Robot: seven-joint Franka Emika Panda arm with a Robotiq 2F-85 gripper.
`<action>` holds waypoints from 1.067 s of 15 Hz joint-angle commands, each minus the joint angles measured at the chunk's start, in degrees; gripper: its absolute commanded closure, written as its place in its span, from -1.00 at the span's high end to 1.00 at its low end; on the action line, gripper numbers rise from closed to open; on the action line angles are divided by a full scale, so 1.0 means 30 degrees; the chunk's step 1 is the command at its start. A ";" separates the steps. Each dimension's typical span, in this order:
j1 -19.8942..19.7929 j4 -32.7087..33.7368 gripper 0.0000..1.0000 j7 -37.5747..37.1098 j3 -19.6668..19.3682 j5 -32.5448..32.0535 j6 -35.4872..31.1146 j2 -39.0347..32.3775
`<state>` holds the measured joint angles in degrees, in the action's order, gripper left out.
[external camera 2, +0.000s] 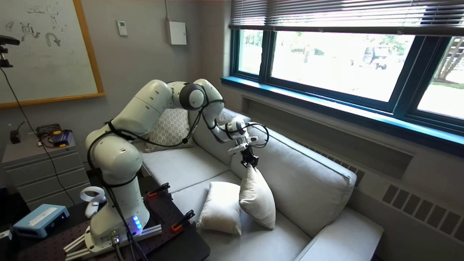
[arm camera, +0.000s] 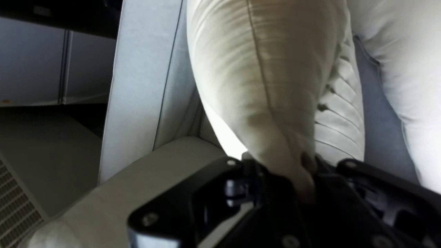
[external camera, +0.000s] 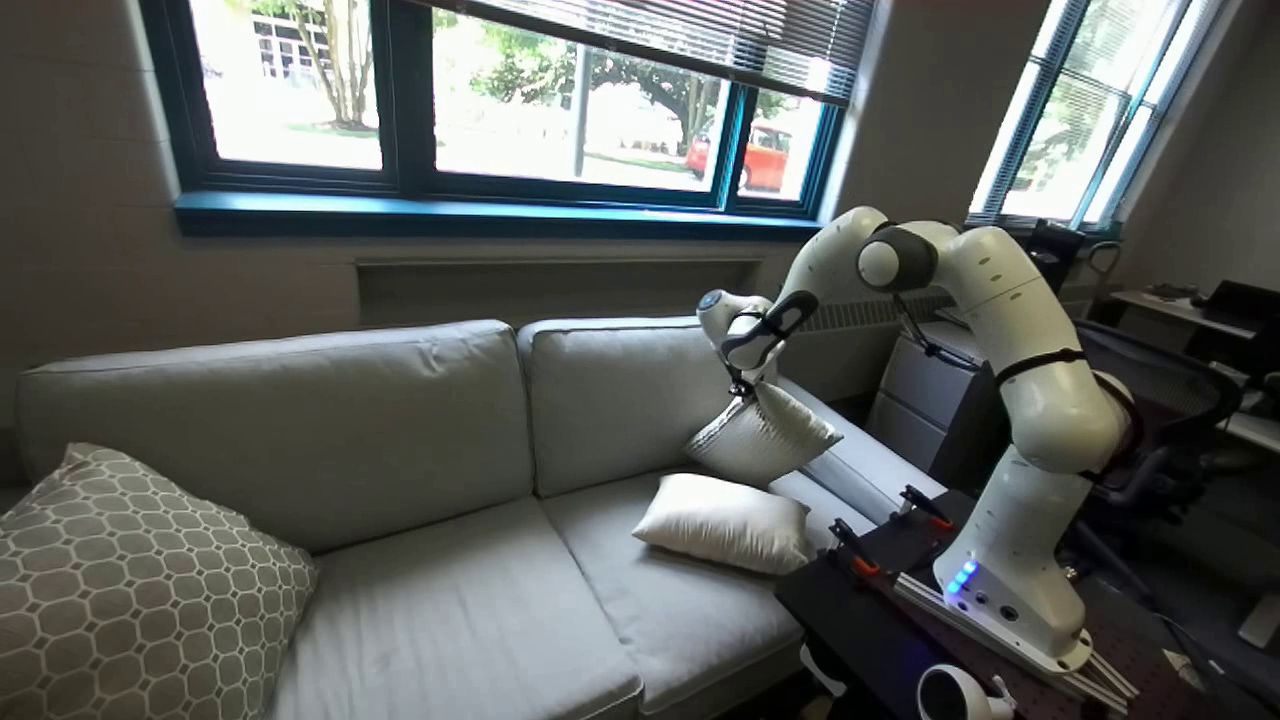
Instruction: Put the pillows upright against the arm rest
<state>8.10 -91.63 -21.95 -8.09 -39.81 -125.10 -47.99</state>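
Note:
My gripper [external camera: 742,388] is shut on the top corner of a cream-white pillow [external camera: 765,440], which hangs on edge, tilted, over the seat near the back cushion. In an exterior view the gripper [external camera 2: 250,164] and held pillow [external camera 2: 257,198] show too; I cannot tell whether its lower corner touches the seat. In the wrist view the held pillow [arm camera: 262,69] fills the middle, pinched between the fingers [arm camera: 286,168]. The other white pillow [external camera: 725,522] lies flat on the seat beside it, also in an exterior view [external camera 2: 222,207]. The arm rest [external camera: 868,462] stands apart from both; it also shows elsewhere [external camera 2: 344,235] [arm camera: 141,86].
The sofa's back cushion [external camera: 620,390] is right behind the held pillow. A big lattice-patterned pillow [external camera: 150,590] lies at the sofa's far end. The black robot table [external camera: 850,610] with clamps [external camera: 853,545] borders the seat's front. A radiator grille [external camera 2: 420,208] runs along the wall.

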 commanded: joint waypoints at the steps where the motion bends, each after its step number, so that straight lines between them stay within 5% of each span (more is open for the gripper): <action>1: -0.2392 -0.2201 -0.92 0.0959 -0.0194 0.2388 -0.0980 0.2517; 8: -0.7131 -0.3912 -0.81 0.3444 -0.1678 0.8358 -0.1860 0.3536; 16: -1.1169 -0.2873 -0.81 0.3742 -0.1721 1.5600 -0.1699 0.1636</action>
<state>-22.87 -102.14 -10.29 -13.85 0.53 -130.48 -41.55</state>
